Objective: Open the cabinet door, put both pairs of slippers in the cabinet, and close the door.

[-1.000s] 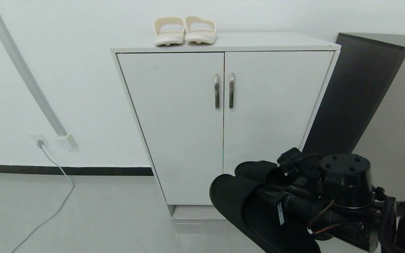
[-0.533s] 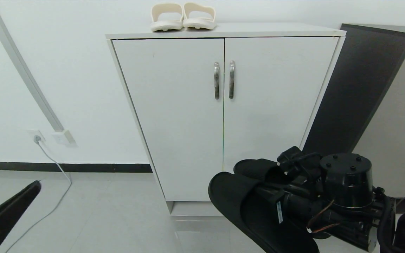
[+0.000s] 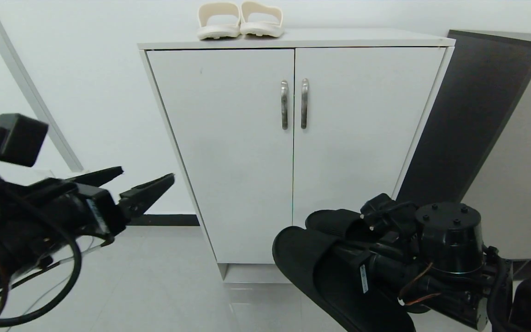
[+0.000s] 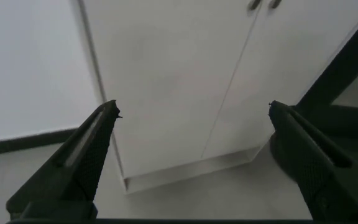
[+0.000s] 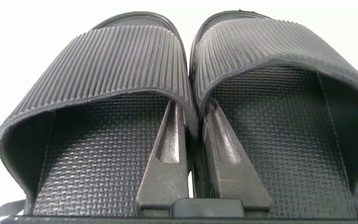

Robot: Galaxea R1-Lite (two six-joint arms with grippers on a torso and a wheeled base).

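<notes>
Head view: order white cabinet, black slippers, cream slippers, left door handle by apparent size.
1. white cabinet
2. black slippers, enlarged by nearness to the camera
3. cream slippers
4. left door handle

A slipper pair [image 3: 240, 20] lay atop the cabinet [image 3: 228, 161]; the other pair [image 3: 321, 272] sat in the right end effector [image 5: 192, 124], before its right door [image 3: 362, 138].

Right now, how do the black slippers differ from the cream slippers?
The black slippers are dark with ribbed straps; the cream slippers are pale and plain. The black slippers are held off the floor by the right hand, low in front of the cabinet; the cream slippers sit flat on its top. Both are slide pairs, side by side.
</notes>
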